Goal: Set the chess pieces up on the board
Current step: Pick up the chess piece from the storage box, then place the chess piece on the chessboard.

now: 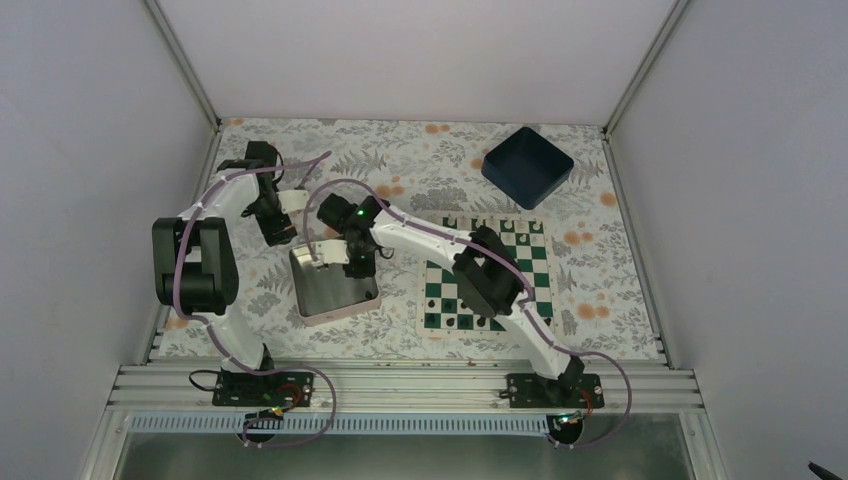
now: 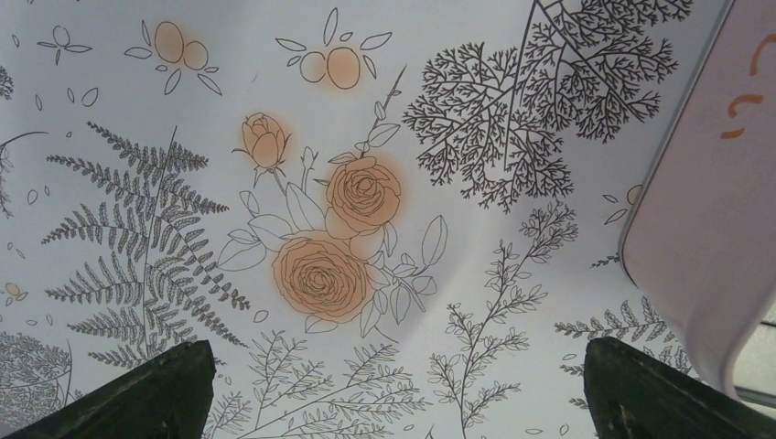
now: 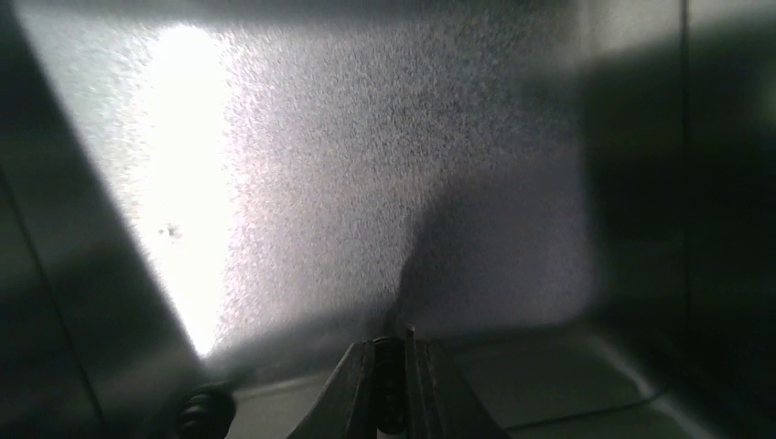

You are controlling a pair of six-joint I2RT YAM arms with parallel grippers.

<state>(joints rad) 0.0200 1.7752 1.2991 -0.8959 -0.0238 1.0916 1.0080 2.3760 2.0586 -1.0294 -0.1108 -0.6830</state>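
The green and white board (image 1: 538, 268) lies right of centre, partly under my right arm. Several black chess pieces (image 1: 455, 321) stand along its near rows. My right gripper (image 1: 352, 262) reaches down into the silver tin (image 1: 330, 295). In the right wrist view it (image 3: 391, 352) is shut on a small dark chess piece (image 3: 389, 389) just above the tin's floor. Another dark piece (image 3: 206, 412) lies in the tin to the lower left. My left gripper (image 1: 280, 232) hovers over the cloth by the tin's far left corner, open and empty (image 2: 393, 402).
A dark blue square bin (image 1: 527, 166) stands at the back right. The tin's pale outer wall (image 2: 714, 229) is close on the right of my left gripper. A floral cloth (image 2: 320, 274) covers the table. Grey walls close in the sides and back.
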